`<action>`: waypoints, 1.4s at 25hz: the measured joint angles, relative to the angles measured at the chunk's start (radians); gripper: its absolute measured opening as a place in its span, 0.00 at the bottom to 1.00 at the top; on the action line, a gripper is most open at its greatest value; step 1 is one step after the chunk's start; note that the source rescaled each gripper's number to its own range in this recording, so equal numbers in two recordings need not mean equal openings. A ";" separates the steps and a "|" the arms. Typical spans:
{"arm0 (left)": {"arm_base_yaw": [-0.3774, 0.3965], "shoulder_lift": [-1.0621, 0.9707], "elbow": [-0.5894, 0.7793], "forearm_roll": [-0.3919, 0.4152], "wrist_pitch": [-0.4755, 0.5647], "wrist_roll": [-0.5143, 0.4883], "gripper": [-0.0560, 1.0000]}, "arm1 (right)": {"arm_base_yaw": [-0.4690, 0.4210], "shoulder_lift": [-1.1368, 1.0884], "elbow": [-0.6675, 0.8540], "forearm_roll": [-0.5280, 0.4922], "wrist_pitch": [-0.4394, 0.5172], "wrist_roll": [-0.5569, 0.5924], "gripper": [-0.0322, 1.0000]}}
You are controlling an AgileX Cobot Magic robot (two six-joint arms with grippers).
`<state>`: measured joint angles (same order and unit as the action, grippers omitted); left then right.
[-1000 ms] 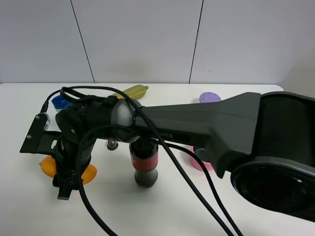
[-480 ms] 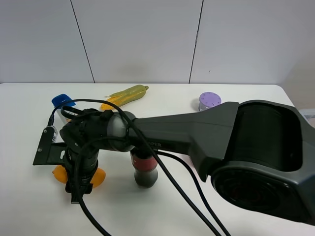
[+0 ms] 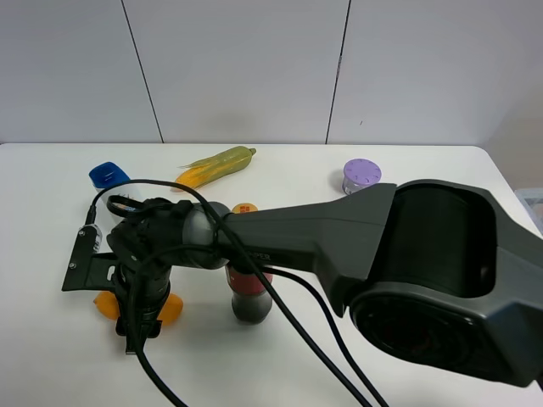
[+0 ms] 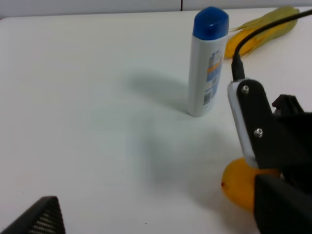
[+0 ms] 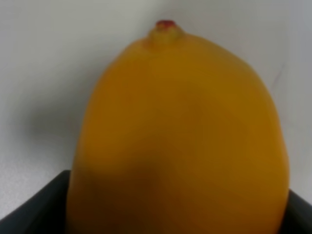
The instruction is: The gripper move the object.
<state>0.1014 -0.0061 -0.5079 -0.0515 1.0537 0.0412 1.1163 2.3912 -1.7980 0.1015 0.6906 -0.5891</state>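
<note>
The orange-yellow mango lies low over the white table at the front left, mostly hidden under the claw. My right gripper has reached across to the left on its thick dark arm and is shut on the mango. The right wrist view is filled by the mango, with black fingertips at both sides of it. The left wrist view shows the mango under the right gripper's black body. One finger of my left gripper shows at the frame's corner; it holds nothing.
A white bottle with a blue cap stands close behind the mango. A yellow-green corn cob lies at the back. A dark cola bottle stands just right of the gripper. A purple-lidded jar stands at the back right.
My right gripper and the mango in it have moved right and toward the front of the table. The blue-capped bottle is still partly hidden behind the arm.
</note>
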 joint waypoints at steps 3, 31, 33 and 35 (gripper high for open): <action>0.000 0.000 0.000 0.000 0.000 0.000 1.00 | 0.000 0.002 0.000 0.000 -0.003 0.000 0.03; 0.000 0.000 0.000 0.000 0.000 0.000 1.00 | 0.000 -0.058 -0.001 -0.025 0.059 0.069 0.70; 0.000 0.000 0.000 0.000 0.000 0.000 1.00 | 0.000 -0.104 -0.001 -0.024 0.093 0.085 0.70; 0.000 0.000 0.000 0.000 0.000 0.000 1.00 | 0.000 -0.166 -0.001 -0.014 0.119 0.099 0.70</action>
<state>0.1014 -0.0061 -0.5079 -0.0515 1.0537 0.0412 1.1163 2.2254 -1.7993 0.0872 0.8092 -0.4899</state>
